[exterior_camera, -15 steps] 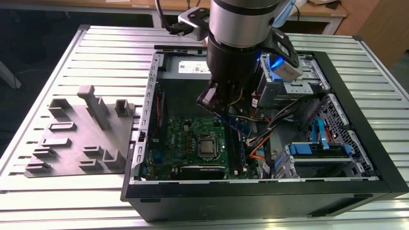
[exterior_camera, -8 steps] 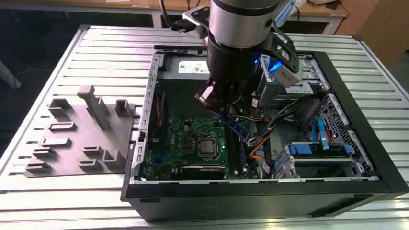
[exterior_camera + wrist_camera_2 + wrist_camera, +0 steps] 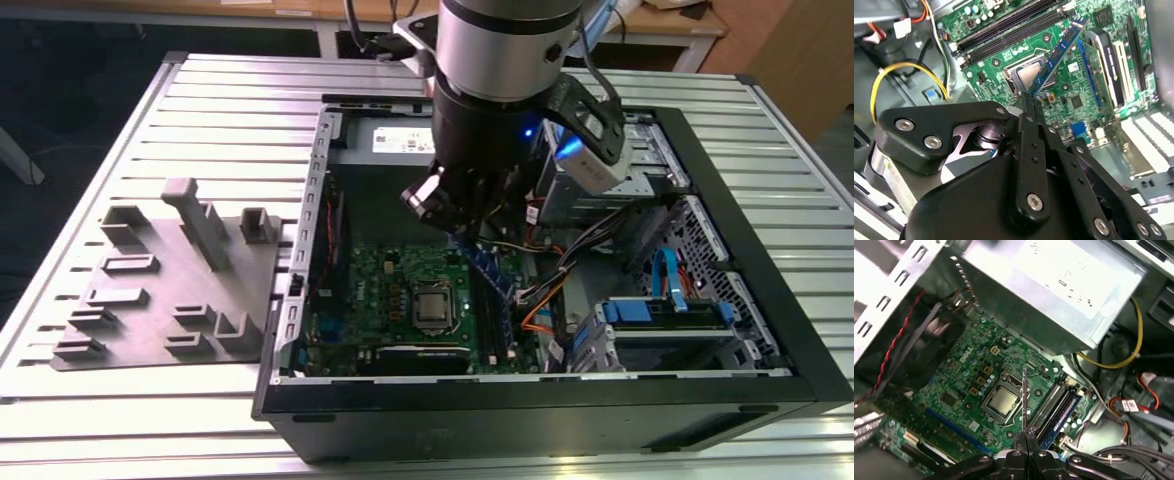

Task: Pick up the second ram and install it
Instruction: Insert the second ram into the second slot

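Second wrist view first, right at the tool: the black, linked-finger gripper (image 3: 1030,101) is clamped tight on one end of the second ram (image 3: 1059,54), a thin dark-blue memory stick with dark chips, which juts out slanted from that grip. First wrist view catches the stick (image 3: 1024,397) edge-on, a thin line rising from the closed gripper (image 3: 1025,436), lined up between the silver square processor socket (image 3: 1002,403) and the long black memory slots (image 3: 1053,405). Beneath it lies the green motherboard (image 3: 961,375). Whether the stick's far end touches a slot, I can't tell. A yellow cable (image 3: 1137,340) loops past the silver metal power-supply box (image 3: 1054,285).

Out in the exterior view, the silver-and-black arm (image 3: 501,60) stands over the open black computer case (image 3: 534,398), with the ram (image 3: 489,272) angled above the board. That case sits on a slatted metal tabletop (image 3: 214,100), and a grey moulded parts tray (image 3: 147,300) lies just beside it on the exterior view's left.
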`<state>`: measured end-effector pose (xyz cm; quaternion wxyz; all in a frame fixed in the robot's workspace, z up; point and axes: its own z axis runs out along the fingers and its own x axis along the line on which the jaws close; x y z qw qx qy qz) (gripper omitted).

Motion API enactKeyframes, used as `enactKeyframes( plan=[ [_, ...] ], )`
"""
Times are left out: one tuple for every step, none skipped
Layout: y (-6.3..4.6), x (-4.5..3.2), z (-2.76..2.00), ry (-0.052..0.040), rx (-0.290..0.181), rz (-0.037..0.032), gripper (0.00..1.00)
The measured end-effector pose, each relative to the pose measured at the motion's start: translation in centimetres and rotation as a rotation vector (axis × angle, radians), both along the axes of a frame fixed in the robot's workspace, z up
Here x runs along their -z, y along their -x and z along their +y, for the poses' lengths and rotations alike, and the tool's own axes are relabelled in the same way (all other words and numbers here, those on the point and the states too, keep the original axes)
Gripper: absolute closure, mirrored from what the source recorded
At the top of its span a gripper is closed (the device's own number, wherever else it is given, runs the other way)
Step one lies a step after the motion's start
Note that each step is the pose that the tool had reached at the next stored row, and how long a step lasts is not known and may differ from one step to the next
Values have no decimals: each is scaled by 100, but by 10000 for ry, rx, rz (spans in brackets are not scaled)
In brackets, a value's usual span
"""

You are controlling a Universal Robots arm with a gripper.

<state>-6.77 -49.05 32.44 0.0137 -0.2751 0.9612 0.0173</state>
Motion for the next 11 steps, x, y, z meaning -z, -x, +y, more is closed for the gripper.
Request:
enactKeyframes(
  plan=[
    [0,1,0,1,179,0,92],
    [0,3,0,1,376,0,92],
    [0,4,0,1,555,0,92],
    [0,6,0,1,736,0,92],
    [0,7,0,1,915,1,92],
    [0,9,0,1,1095,1,92],
    [0,11,0,1,1275,0,92],
    [0,12,0,1,1454,1,92],
    [0,15,0,0,1652,0,92],
    [0,16,0,1,1830,1,92],
    [0,18,0,1,2011,1,92]
  ],
)
